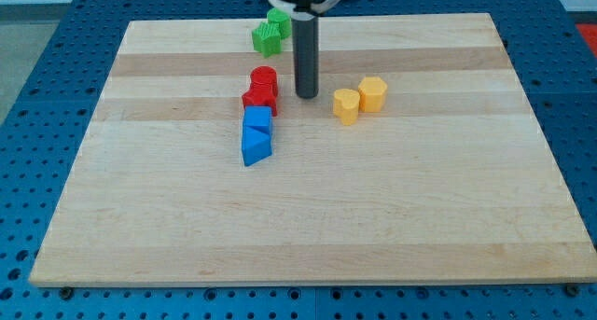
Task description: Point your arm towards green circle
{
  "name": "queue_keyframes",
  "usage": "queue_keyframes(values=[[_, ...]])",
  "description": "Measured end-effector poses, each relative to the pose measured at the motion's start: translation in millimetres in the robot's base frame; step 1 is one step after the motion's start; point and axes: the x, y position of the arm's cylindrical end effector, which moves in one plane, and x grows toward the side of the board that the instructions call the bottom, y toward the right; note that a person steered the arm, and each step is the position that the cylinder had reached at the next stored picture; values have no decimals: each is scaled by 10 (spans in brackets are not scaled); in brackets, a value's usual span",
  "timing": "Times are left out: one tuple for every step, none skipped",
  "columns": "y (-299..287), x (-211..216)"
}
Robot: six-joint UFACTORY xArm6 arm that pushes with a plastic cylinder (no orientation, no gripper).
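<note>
Two green blocks sit near the board's top edge: one partly hidden behind the rod, rounded as far as I can tell, and a second green block touching it just below-left. My tip rests on the board below and right of both, apart from them. It stands just right of the red cylinder, with a small gap between them.
A second red block sits under the red cylinder. A blue cube and a blue triangular block continue the column downward. Two yellow blocks lie right of my tip on the wooden board.
</note>
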Motion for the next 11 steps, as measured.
queue_keyframes(values=[[186,-226],[215,-549],[76,-698],[-151,-664],[-446,-634],[-799,-603],[-1227,-601],[-1655,-708],[-1800,-1080],[-1763,-1453],[-1612,-1595]])
